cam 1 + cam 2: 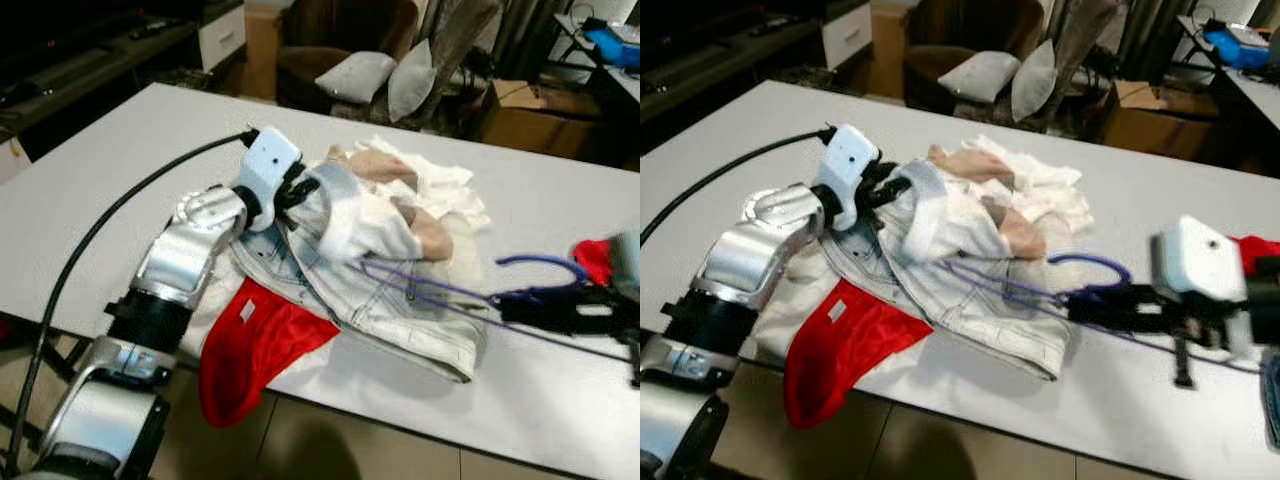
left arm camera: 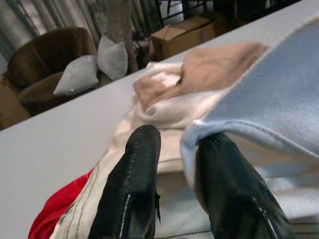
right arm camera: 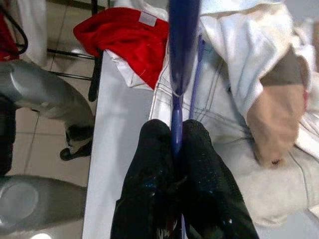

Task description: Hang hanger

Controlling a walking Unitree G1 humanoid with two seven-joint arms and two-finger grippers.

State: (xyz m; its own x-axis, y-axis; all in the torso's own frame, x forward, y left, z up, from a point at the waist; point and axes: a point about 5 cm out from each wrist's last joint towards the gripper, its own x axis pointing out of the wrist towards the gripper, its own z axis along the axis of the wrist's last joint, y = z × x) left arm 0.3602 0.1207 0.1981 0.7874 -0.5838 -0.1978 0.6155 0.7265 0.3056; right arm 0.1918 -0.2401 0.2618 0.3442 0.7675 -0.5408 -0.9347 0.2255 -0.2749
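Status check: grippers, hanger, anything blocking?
Right gripper shut on blue hanger. Left gripper open, pale blue garment's edge draped over one finger. Hanger lies across clothes pile on white table, part tucked under the garment; red cloth overhangs table edge.

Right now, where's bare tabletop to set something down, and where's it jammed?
Free: the table left of and behind the left gripper, and the near edge below the pale denim jacket. Crowded: the middle, with jacket, red cloth and white clothes heaped, and the right gripper holding the blue hanger.
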